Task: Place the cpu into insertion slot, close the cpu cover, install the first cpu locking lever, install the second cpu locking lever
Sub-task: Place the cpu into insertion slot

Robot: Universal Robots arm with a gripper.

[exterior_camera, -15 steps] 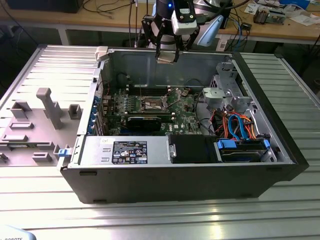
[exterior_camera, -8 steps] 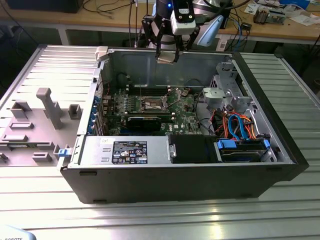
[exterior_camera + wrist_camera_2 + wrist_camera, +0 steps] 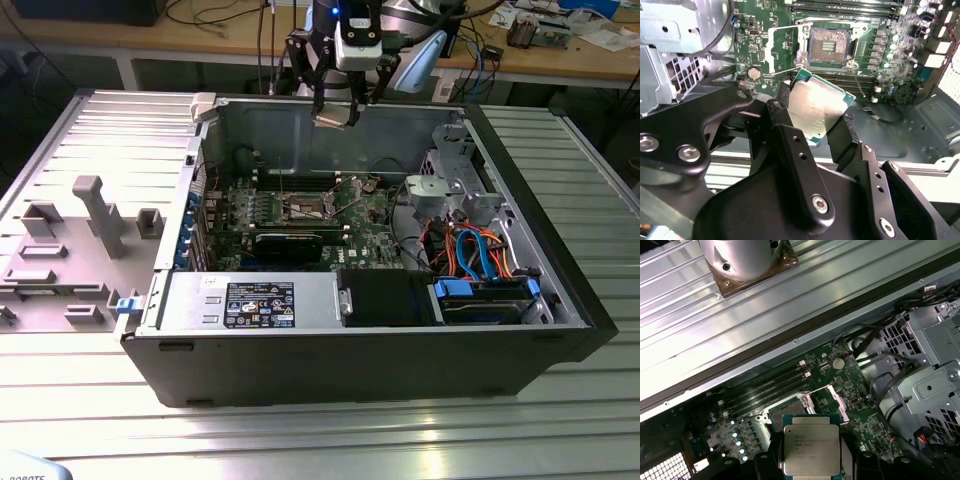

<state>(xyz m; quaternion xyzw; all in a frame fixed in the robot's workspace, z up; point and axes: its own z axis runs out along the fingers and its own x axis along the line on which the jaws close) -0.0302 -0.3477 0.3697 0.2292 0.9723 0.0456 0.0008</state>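
CPU (image 3: 816, 106) is held in the claw (image 3: 812, 120), whose two black fingers (image 3: 777, 112) are closed against opposite edges of the chip, its dull metal top facing the cameras in both wrist views. In the exterior view the claw (image 3: 335, 112) hangs over the far wall of the open computer case (image 3: 350, 350), which lies on its side on the ribbed metal bench (image 3: 300, 430), so the chip is well above the green motherboard (image 3: 765, 20) and not yet near its seat. The insertion slot (image 3: 829, 46) lies bare below, its dark centre exposed, and the cpu cover (image 3: 776, 50) looks swung open, just beside the slot. As I judge it, the main danger is to the socket's contacts: a chip that arrives tilted, turned the wrong way round or off to one side would press on them unevenly and could bend them. The grip takes only the thin edges, so a jolt could let the chip pivot or drop onto the board. The open cover so close to the slot is another hazard, since a finger or a chip corner could catch its frame on the way down. In the first wrist view the CPU (image 3: 812, 447) hides part of the slot (image 3: 792, 410), so judging alignment from there is harder.
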